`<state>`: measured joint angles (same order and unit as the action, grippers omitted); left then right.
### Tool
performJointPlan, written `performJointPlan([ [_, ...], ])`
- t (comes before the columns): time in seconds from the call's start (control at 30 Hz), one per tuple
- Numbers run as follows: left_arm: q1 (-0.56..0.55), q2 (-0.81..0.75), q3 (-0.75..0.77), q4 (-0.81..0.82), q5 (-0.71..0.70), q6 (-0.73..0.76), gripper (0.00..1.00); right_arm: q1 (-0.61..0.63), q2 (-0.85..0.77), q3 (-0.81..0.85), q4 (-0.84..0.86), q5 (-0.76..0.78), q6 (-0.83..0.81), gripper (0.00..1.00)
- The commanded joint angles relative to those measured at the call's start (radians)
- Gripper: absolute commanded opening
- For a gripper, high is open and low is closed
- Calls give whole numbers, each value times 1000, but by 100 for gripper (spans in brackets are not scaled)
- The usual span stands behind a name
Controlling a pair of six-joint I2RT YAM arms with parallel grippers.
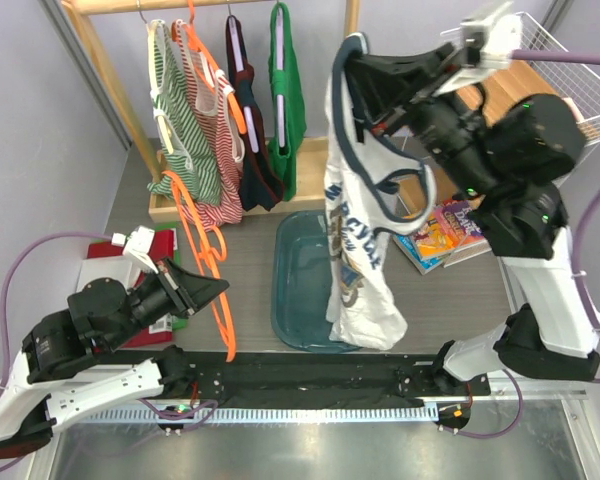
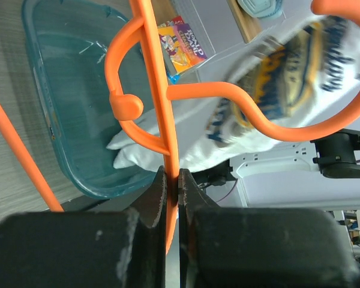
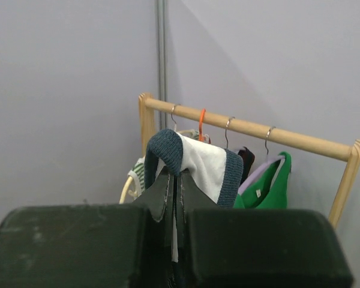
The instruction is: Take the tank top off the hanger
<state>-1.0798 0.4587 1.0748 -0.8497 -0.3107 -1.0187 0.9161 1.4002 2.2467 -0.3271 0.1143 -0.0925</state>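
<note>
The white tank top (image 1: 365, 300) with navy trim and a navy-and-yellow print hangs free from my right gripper (image 1: 346, 62), high above the teal bin (image 1: 298, 262). In the right wrist view the gripper (image 3: 177, 175) is shut on the navy-edged shoulder strap (image 3: 201, 159), which drapes over its tips. My left gripper (image 1: 220, 287) is shut on the thin orange hanger (image 1: 195, 225), held bare and apart, left of the top. In the left wrist view the gripper (image 2: 173, 175) pinches the hanger's bar (image 2: 158, 90), with the blurred tank top (image 2: 288, 78) behind.
A wooden rack (image 1: 110, 75) at the back left holds a striped top (image 1: 185, 130) on another orange hanger, a dark top and a green top (image 1: 285, 95). Colourful books (image 1: 445, 230) lie right of the bin. A wire basket (image 1: 580, 75) stands at the back right, a red object (image 1: 155, 250) at the left.
</note>
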Motion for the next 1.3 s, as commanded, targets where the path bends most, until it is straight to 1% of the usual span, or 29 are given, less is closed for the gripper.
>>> performJointPlan([
  [0.0, 0, 11, -4, 67, 9, -14, 0, -3, 22, 8, 46, 64, -61, 1],
  [0.07, 0, 8, -7, 67, 12, -18, 0, -3, 25, 5, 46, 74, -69, 1],
  [0.17, 0, -6, -15, 69, 12, -24, 0, -3, 5, -48, 48, 99, -70, 1],
  [0.27, 0, -18, -21, 77, 13, -31, 0, -3, -52, -168, 57, 131, -55, 1],
  [0.3, 0, -20, -21, 78, 15, -31, 0, -3, -73, -256, 63, 140, -46, 1],
  [0.37, 0, -23, -19, 78, 15, -31, 0, -3, -148, -359, 91, 169, -26, 1],
  [0.4, 0, -25, -18, 80, 15, -31, 0, -3, -173, -468, 105, 182, -18, 1],
  [0.47, 0, -25, -18, 83, 16, -29, 0, -3, -246, -570, 138, 205, 5, 1],
  [0.5, 0, -25, -16, 81, 16, -29, 0, -2, -265, -654, 143, 214, 14, 1],
  [0.57, 0, -26, -18, 81, 19, -30, 0, -3, -315, -757, 148, 234, 51, 1],
  [0.63, 0, -26, -19, 81, 24, -32, 0, -3, -346, -821, 151, 237, 79, 1],
  [0.67, 0, -29, -24, 86, 25, -35, 0, -3, -372, -887, 152, 239, 117, 1],
  [0.73, 0, -34, -29, 93, 25, -43, 0, -3, -391, -950, 155, 240, 160, 1],
  [0.77, 0, -38, -36, 100, 27, -46, 0, -3, -405, -1011, 160, 242, 207, 1],
  [0.83, 0, -41, -44, 118, 30, -50, 0, -2, -415, -1068, 158, 239, 261, 1],
  [0.87, 0, -41, -47, 124, 38, -53, 0, -3, -418, -1126, 160, 237, 322, 1],
  [0.93, 0, -40, -49, 138, 45, -58, 0, -3, -411, -1177, 157, 217, 376, 1],
  [1.03, 0, -41, -64, 162, 59, -72, 0, -3, -399, -1300, 186, 173, 499, 1],
  [1.1, 0, -51, -78, 181, 61, -93, 0, -3, -391, -1338, 206, 173, 575, 1],
  [1.17, 0, -58, -104, 218, 59, -107, 0, -3, -369, -1374, 232, 173, 615, 1],
  [1.27, 0, -69, -136, 256, 50, -142, 0, -3, -320, -1391, 209, 197, 700, 1],
])
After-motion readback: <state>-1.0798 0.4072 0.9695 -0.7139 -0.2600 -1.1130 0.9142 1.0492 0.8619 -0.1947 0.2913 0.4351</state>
